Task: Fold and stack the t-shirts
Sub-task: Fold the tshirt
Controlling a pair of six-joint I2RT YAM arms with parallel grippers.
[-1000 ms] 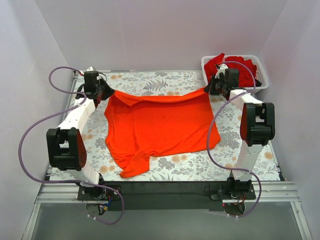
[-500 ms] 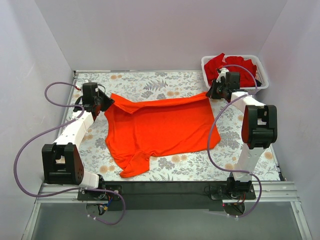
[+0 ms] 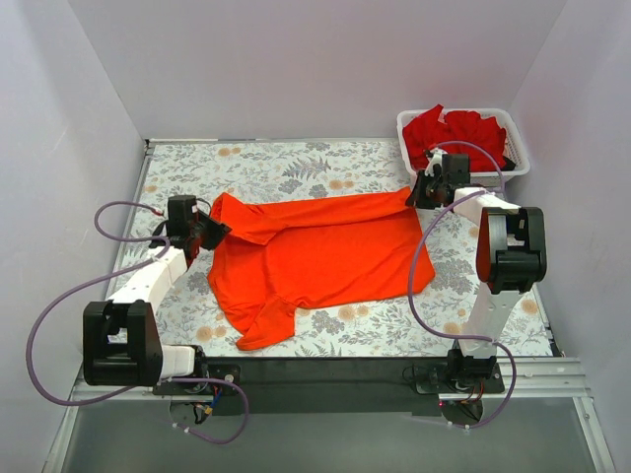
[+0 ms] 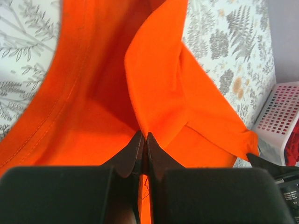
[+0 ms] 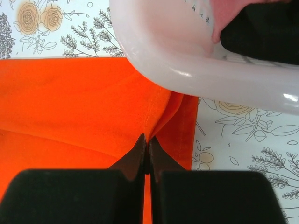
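So, t-shirt: we see a bright orange-red, short-sleeved cloth t-shirt [image 3: 325, 261] spread across the middle of the tabletop, its far edge raised and stretched between the two claws.
Near side of the t-shirt: we see it lying flat, with a crumpled sleeve at the near left corner.
Left claw: we see the left claw [image 3: 213, 232] clamped on the t-shirt's far left corner; in its wrist view the black fingers [image 4: 133, 154] meet with a fold of cloth pinched between them.
Right claw: we see the right claw [image 3: 418, 190] closed tight on the t-shirt's far right corner, cloth caught between its tips, just beside the basket.
Tabletop: we see a flat surface with a grey-and-tan floral print [image 3: 296, 163] under the t-shirt.
Basket: we see a white plastic mesh basket [image 3: 406, 128] at the far right corner of the tabletop.
Basket contents: we see deeper red t-shirts [image 3: 458, 133] heaped inside, rising above its rim.
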